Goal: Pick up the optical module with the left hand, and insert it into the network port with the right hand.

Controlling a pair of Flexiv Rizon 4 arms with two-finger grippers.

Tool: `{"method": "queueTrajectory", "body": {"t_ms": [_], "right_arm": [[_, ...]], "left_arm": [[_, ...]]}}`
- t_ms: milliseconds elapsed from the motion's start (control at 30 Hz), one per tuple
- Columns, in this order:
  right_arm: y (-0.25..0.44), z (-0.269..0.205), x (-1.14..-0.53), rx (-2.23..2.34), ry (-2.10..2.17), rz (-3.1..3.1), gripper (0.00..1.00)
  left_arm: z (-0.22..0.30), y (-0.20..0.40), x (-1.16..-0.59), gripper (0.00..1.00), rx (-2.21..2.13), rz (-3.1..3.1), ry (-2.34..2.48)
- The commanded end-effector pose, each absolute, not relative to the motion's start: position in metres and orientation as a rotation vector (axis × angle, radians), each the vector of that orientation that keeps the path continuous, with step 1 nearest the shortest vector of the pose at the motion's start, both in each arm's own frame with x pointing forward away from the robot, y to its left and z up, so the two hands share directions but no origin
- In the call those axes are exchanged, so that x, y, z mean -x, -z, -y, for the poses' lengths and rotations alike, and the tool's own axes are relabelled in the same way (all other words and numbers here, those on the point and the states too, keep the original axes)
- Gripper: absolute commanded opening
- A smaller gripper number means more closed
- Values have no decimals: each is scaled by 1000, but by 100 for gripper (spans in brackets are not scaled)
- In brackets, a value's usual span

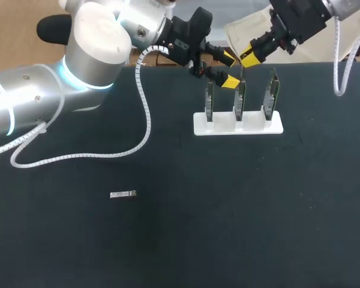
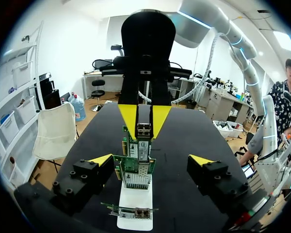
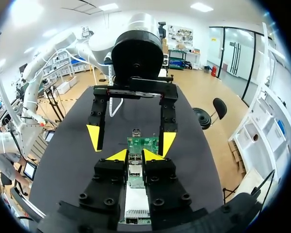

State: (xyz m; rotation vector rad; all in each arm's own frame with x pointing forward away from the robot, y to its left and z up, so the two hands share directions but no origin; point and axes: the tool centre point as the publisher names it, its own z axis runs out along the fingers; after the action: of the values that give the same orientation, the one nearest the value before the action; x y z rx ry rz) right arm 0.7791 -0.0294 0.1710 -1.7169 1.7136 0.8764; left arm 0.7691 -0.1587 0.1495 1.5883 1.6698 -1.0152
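Loose module (image 1: 123, 194): flat on the dark surface (image 1: 228, 228); at 8 o'clock from the stand; well apart from both arms
Stand (image 1: 238, 125): white; three green boards (image 1: 240, 99) upright in a row
Right gripper (image 1: 249, 57): at 12 o'clock over the middle board; fingers pinching the optical module (image 2: 144, 130) from two sides
Left gripper (image 1: 229, 70): just beside the right gripper, at its 9 o'clock; fingers spread wide
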Motion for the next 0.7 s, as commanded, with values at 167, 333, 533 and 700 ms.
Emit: {"method": "queueTrajectory", "body": {"t_ms": [167,333,533,700], "right_arm": [[-167,28,-780,1737,-877,-1715,0],[-163,29,-780,1754,-867,-1721,0],[-169,31,-780,1749,-881,-1706,0],[-171,33,-780,1743,-886,-1701,0]], "left_arm": [[160,-150,-772,100,-1594,-1673,1017],[160,-150,-772,100,-1594,-1673,1017],[160,-150,-772,100,-1594,-1673,1017],[160,-150,-772,100,-1594,-1673,1017]]}}
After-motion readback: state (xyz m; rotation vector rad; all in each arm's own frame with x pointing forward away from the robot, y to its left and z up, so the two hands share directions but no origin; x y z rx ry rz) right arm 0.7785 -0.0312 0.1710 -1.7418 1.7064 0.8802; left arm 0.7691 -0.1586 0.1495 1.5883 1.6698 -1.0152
